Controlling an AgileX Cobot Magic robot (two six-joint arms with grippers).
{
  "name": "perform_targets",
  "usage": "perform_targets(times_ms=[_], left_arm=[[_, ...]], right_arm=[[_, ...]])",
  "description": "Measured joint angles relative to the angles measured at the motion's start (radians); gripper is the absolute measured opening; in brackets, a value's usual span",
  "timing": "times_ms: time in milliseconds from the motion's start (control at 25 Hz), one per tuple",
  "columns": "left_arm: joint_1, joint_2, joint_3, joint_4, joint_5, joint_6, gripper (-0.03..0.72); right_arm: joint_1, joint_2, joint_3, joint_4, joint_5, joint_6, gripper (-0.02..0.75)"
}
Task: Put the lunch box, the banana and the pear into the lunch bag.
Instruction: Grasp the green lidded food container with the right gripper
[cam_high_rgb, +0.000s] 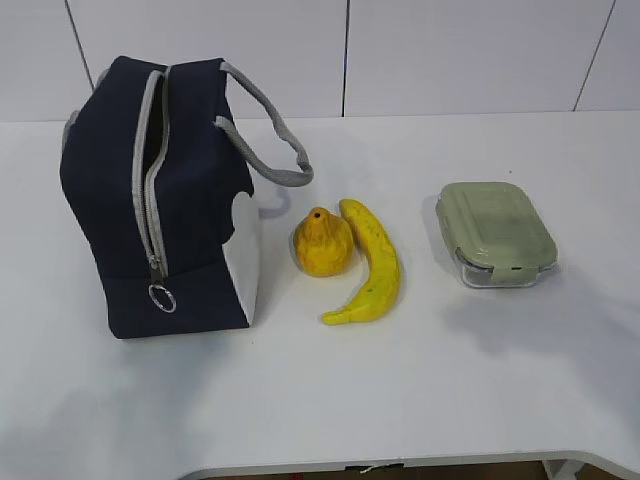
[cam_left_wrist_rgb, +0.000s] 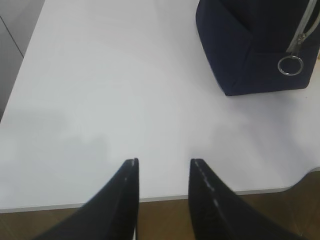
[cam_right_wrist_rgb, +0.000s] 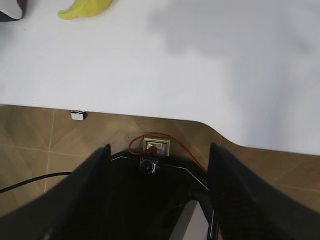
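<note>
The navy lunch bag (cam_high_rgb: 150, 200) stands upright at the table's left, its grey zipper part open and its ring pull (cam_high_rgb: 162, 297) hanging low. The orange-yellow pear (cam_high_rgb: 322, 243) sits right of it, touching the curved banana (cam_high_rgb: 372, 262). Further right lies the lunch box (cam_high_rgb: 495, 232) with its sage-green lid on. Neither gripper shows in the exterior view. My left gripper (cam_left_wrist_rgb: 163, 161) hangs open and empty over the table's front edge, the lunch bag's corner (cam_left_wrist_rgb: 250, 45) up to its right. My right gripper (cam_right_wrist_rgb: 158, 146) is open and empty over the floor, with the banana's tip (cam_right_wrist_rgb: 84, 8) far off.
The white table (cam_high_rgb: 420, 390) ends in a front edge with a notch at the right (cam_right_wrist_rgb: 225, 137). Brown floor (cam_right_wrist_rgb: 35, 145) lies below, with a small device and red wire (cam_right_wrist_rgb: 155, 147) and a black cable. A white panelled wall backs the table.
</note>
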Motion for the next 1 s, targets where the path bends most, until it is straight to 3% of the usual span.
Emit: perform_targets(times_ms=[520, 840, 1000], left_arm=[[0.0, 0.0, 0.0, 0.0, 0.0, 0.0, 0.239], [0.0, 0.0, 0.0, 0.0, 0.0, 0.0, 0.239], [0.0, 0.0, 0.0, 0.0, 0.0, 0.0, 0.239]], right_arm=[[-0.012, 0.378, -0.289, 0.214, 0.06, -0.274, 0.494], [-0.179, 0.516, -0.356, 0.432, 0.098, -0.441, 0.494], [-0.249, 0.543, -0.359, 0.477, 0.098, -0.504, 0.495]])
